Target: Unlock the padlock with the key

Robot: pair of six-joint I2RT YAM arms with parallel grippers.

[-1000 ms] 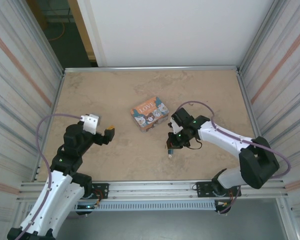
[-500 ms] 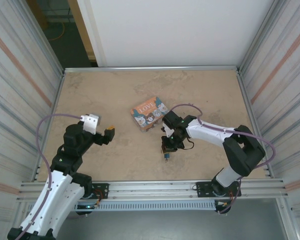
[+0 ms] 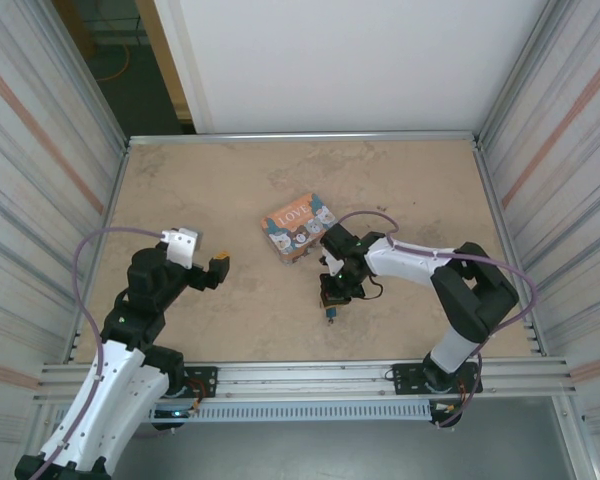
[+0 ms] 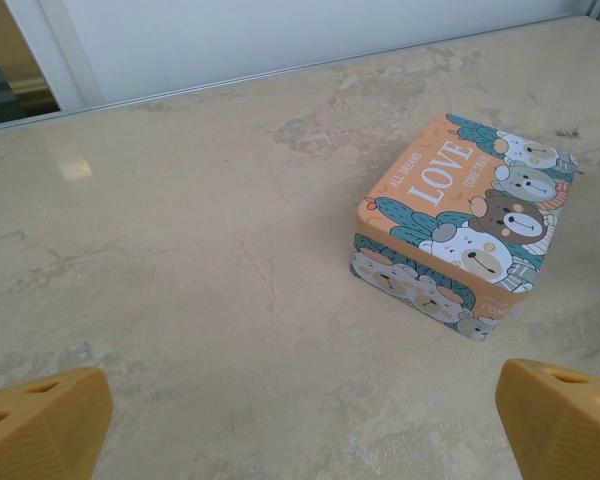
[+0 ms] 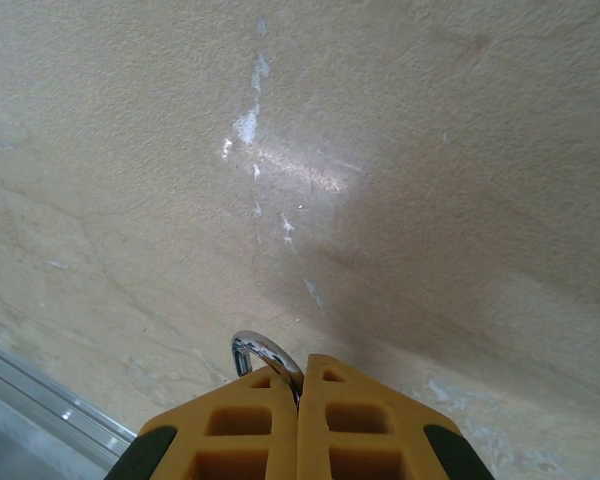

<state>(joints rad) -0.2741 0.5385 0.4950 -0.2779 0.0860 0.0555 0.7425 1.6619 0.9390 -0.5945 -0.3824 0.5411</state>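
Observation:
My right gripper (image 5: 300, 375) is shut on the padlock, and its thin silvery shackle (image 5: 261, 350) curls out to the left of the orange fingertips. The padlock's body is hidden behind the fingers. From above, the right gripper (image 3: 329, 300) points toward the near edge just in front of the tin box, with a small bluish bit of the padlock (image 3: 330, 314) poking out at its tip. My left gripper (image 3: 220, 264) stands open on the left of the table with nothing between its fingers (image 4: 42, 425). The key is out of view.
An orange tin box (image 3: 300, 227) marked "LOVE" with cartoon animals sits at mid-table, seen ahead and to the right (image 4: 465, 225) in the left wrist view. Metal walls fence the table, and a rail (image 3: 310, 375) runs along the near edge.
The right gripper has swung left and slightly nearer with the padlock, ending just in front of the tin box. The left arm has not moved.

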